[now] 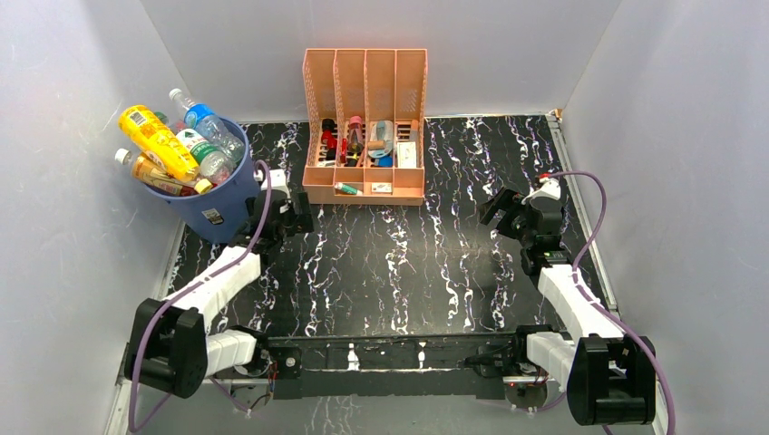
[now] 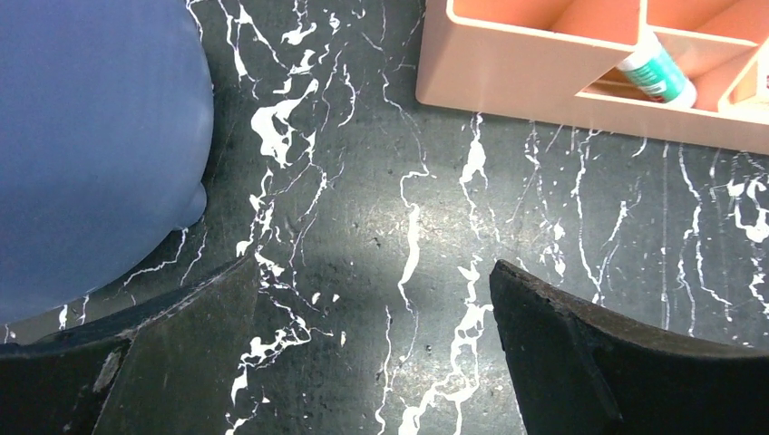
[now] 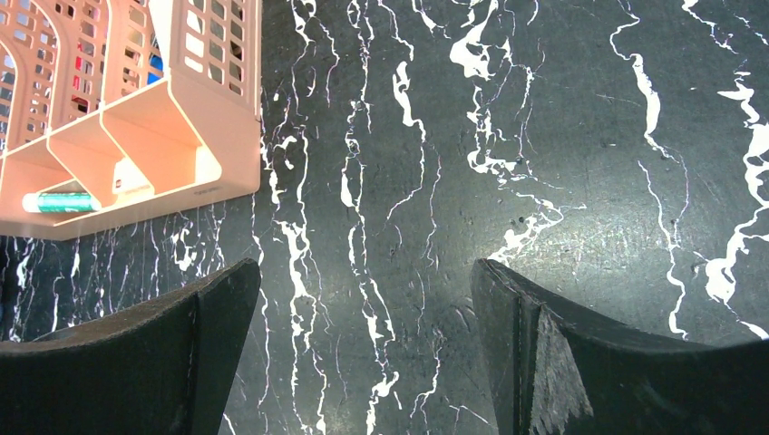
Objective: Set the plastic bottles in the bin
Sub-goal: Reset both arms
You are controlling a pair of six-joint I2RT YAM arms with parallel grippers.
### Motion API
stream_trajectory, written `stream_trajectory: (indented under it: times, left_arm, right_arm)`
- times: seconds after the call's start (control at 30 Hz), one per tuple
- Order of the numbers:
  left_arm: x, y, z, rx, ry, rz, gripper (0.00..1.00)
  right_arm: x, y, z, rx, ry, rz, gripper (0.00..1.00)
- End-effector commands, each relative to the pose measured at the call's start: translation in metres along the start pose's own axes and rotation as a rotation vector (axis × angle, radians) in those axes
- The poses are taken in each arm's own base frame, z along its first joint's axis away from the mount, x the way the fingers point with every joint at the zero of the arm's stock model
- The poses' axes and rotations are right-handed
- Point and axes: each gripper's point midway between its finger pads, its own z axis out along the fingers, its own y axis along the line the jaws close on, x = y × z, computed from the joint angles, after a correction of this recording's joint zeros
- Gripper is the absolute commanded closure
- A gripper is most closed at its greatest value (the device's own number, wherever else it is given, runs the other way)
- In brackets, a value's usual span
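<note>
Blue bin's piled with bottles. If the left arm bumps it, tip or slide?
Likely top-heavy: the bottles stick out above the rim of the bin, so a high bump may tip it. A low nudge probably slides it, smooth plastic on the glossy table. The yellow bottle overhanging the rim looks first to drop.

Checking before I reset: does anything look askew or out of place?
The plastic bottles overfill the bin, heaped above its rim and tilted outward; the yellow bottle on top might slide off.
</note>
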Motion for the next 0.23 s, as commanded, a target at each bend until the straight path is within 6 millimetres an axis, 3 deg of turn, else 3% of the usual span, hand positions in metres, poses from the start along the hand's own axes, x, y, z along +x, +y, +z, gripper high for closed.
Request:
stream_trajectory:
  times: [0.0, 0.2]
  left_arm:
    - [-0.016, 0.004, -0.002, -0.035, -0.024, -0.022, 0.02]
    - [-0.023, 0.007, -0.014, -0.025, -0.091, -0.033, 0.02]
  right_arm:
    - [-0.016, 0.01, -0.002, -0.037, -0.064, -0.009, 0.02]
    - [-0.015, 0.008, 0.0, -0.036, -0.07, -0.011, 0.02]
